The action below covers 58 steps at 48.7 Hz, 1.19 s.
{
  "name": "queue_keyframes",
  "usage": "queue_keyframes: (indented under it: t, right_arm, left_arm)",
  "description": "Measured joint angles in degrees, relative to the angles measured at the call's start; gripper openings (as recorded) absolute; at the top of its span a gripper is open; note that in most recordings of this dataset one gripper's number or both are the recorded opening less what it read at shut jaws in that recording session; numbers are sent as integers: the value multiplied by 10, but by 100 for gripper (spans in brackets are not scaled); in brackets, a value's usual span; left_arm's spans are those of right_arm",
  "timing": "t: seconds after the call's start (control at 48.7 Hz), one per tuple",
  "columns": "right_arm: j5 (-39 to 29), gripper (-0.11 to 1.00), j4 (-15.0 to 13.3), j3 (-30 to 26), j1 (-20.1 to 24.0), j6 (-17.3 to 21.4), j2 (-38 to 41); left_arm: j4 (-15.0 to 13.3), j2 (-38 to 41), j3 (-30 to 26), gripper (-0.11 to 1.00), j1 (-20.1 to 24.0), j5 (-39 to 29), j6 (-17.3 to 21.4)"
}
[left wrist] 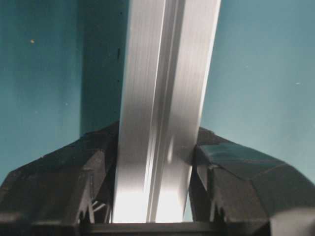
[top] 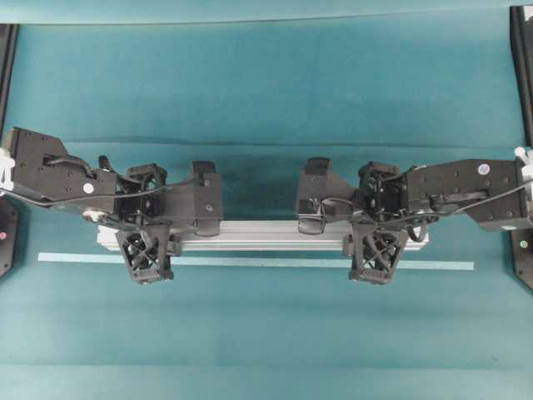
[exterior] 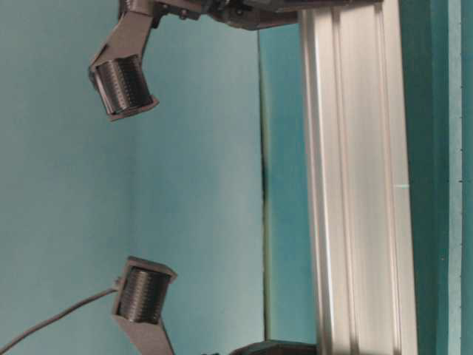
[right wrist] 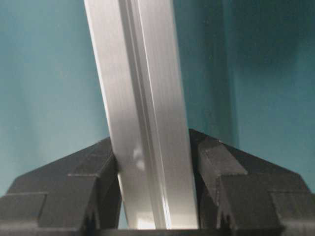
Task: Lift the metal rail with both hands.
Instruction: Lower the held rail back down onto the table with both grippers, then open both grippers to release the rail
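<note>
The metal rail (top: 275, 236) is a long grooved silver bar lying level, left to right, across the middle of the teal cloth. My left gripper (top: 148, 234) is shut on it near its left end, and my right gripper (top: 379, 234) is shut on it near its right end. In the left wrist view the rail (left wrist: 162, 98) runs up between the two black fingers, which press on both its sides at the left gripper (left wrist: 153, 147). The right wrist view shows the same clamp by the right gripper (right wrist: 152, 147) on the rail (right wrist: 138, 88). A wide shadow lies offset beside the bar, so it seems held slightly above the cloth.
A thin pale-teal tape strip (top: 250, 262) lies flat on the cloth just in front of the rail, parallel to it. Black frame posts (top: 522, 67) stand at the left and right borders of the table. The table-level view shows the rail (exterior: 355, 185) close up.
</note>
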State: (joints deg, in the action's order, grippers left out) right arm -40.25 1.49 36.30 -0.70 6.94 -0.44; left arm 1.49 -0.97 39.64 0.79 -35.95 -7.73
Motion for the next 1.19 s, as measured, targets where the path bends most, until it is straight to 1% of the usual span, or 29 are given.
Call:
queue_keyframes:
  t: [0.164,0.39,0.759,1.19]
  right_arm:
    - [18,39,7,10,4,0,7]
    - [34,39,17,18,11,0,18]
    - [45,39,18,33,12,0,28]
    - [62,39,19,39,10,0,28]
  left_arm:
    - [0,2,13,37,-1,22,0]
    - [0,11,13,37,-2,36,0]
    - [1,33,-8,37,-7,40,0]
    - [1,33,-4,37,-11,40,-1]
